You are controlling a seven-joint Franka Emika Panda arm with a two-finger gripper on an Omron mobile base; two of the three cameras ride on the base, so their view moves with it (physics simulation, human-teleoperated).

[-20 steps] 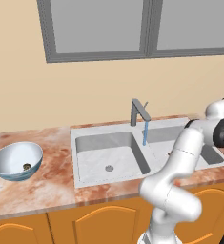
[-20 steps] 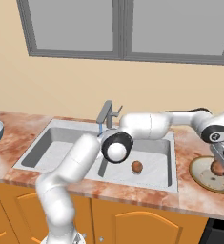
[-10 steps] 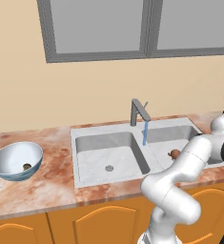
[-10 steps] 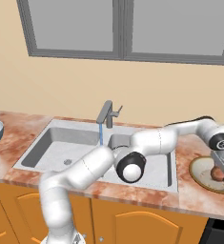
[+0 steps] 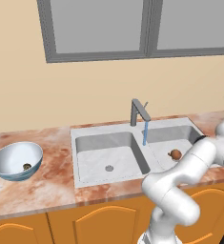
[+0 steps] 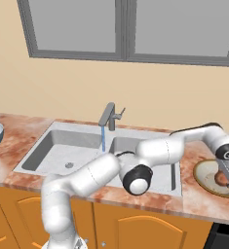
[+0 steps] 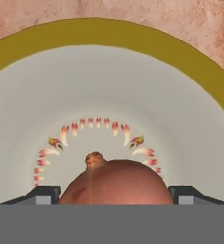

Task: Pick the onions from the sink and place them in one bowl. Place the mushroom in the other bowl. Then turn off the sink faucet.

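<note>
My gripper (image 7: 116,194) hangs low inside the pale tan bowl (image 7: 108,90), shut on an orange-brown onion (image 7: 116,183) that fills the gap between the fingertips (image 7: 43,194). From the right base view the gripper (image 6: 227,176) reaches down into that bowl (image 6: 203,176) on the counter right of the sink (image 6: 52,141). A second onion (image 5: 175,154) lies in the sink's right basin. The tiny dark mushroom (image 5: 26,167) sits inside the blue-and-white bowl (image 5: 13,159) on the left counter. The grey faucet (image 5: 138,112) still runs a thin blue stream (image 5: 145,133).
The marble counter (image 5: 51,186) wraps the sink, with wooden cabinet doors below. My own arm arches over the right basin and its front rim (image 6: 150,168). A window sits in the wall behind the faucet (image 6: 111,115).
The elbow has swung down and to the right across the right basin. The hand has sunk slightly deeper over the tan bowl, the onion still between its fingers.
</note>
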